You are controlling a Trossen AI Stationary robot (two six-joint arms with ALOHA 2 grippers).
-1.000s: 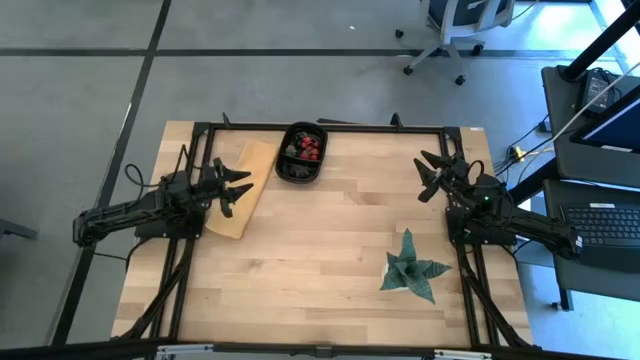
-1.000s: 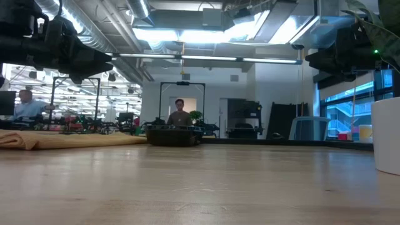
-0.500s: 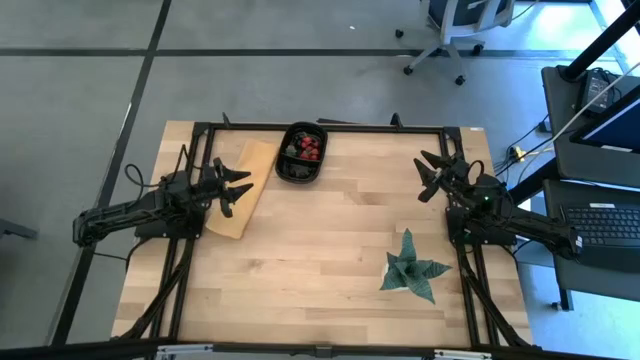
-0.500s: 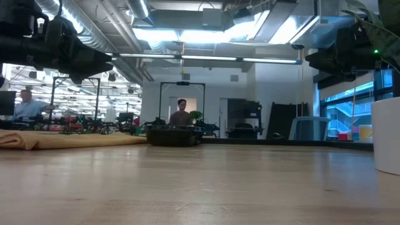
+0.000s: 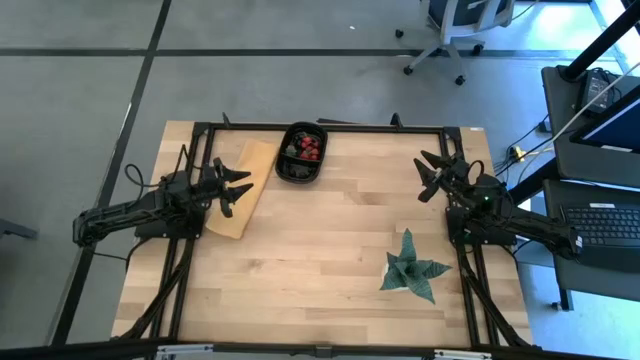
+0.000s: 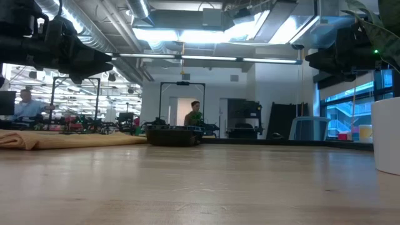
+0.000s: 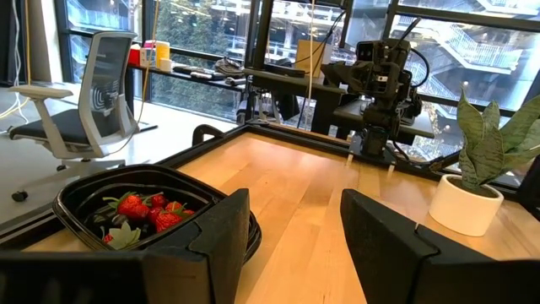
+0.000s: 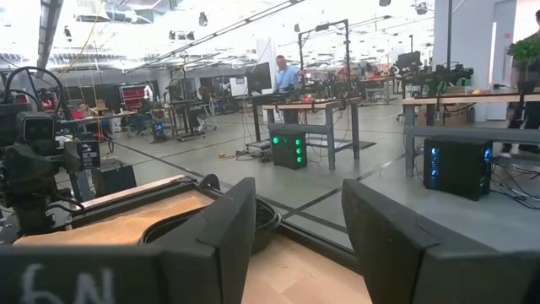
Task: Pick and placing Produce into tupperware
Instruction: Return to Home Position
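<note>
The tupperware [image 5: 302, 153] is a small black tub standing on its base near the table's far edge. The produce [image 5: 305, 149], red strawberries and dark berries, lies inside it, and also shows as produce [image 7: 142, 209] in the left wrist view. My left gripper [image 5: 245, 183] hovers open over the tan cloth, to the left of the tub. In its own view, my left gripper [image 7: 295, 228] points past the tupperware [image 7: 80, 198]. My right gripper [image 5: 425, 177] hangs open above the table's right part, well apart from the tub.
A flat tan cloth [image 5: 240, 190] lies under the left gripper. A green spiky plant [image 5: 412, 268] in a white pot [image 6: 387, 134] stands near the right arm. Bare wood lies between the arms. People show in the room beyond the table.
Both arms and everything on the table have kept still. In the low view, a person far behind the table has walked toward the right.
</note>
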